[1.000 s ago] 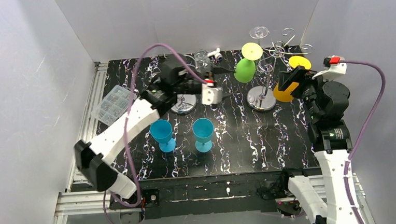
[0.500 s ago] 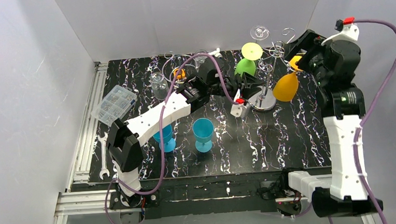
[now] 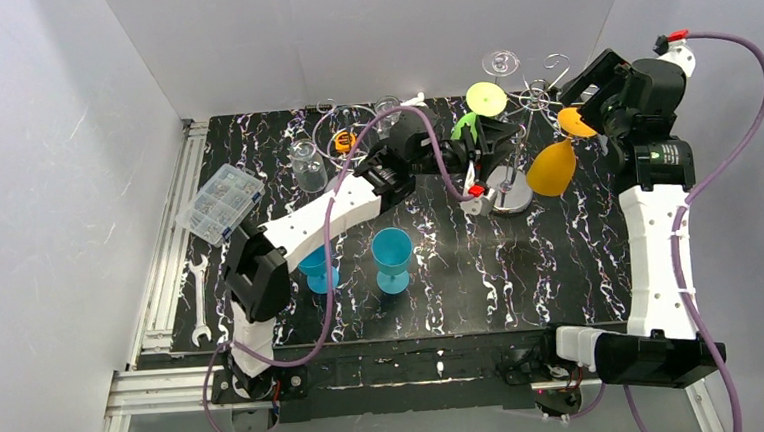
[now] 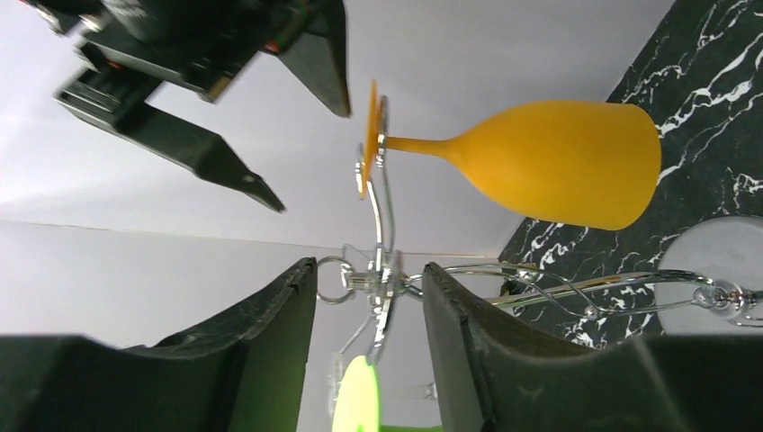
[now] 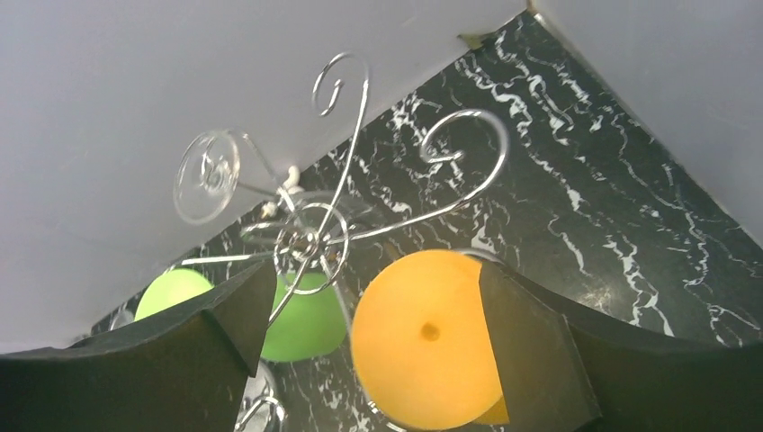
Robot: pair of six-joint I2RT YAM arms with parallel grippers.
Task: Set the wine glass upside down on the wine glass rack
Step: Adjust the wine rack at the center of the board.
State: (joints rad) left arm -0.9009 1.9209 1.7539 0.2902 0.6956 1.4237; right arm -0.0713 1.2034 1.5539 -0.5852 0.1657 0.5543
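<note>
The wine glass rack (image 3: 510, 196) stands at the back right, its hub (image 5: 310, 238) ringed by scroll arms. An orange wine glass (image 3: 552, 167) hangs upside down from one arm, foot (image 5: 423, 337) up. My right gripper (image 3: 577, 104) hovers just above that foot, open, one finger on each side of it. A green wine glass (image 3: 470, 127) and a clear one (image 3: 500, 63) also hang there. My left gripper (image 4: 369, 297) is open beside the rack. The hub (image 4: 382, 279) and the green foot (image 4: 355, 396) show between its fingers, with gaps on both sides.
Two blue glasses (image 3: 312, 258) (image 3: 392, 255) stand upright in front. A clear glass (image 3: 305, 164) and a short loop-ring stand (image 3: 338, 137) are at the back left. A clear plastic box (image 3: 219, 201) and a wrench (image 3: 200, 302) lie at the left edge.
The left arm shifted sideways by the rack and turned. The right arm shifted, and the orange glass stayed hanging from the rack.
</note>
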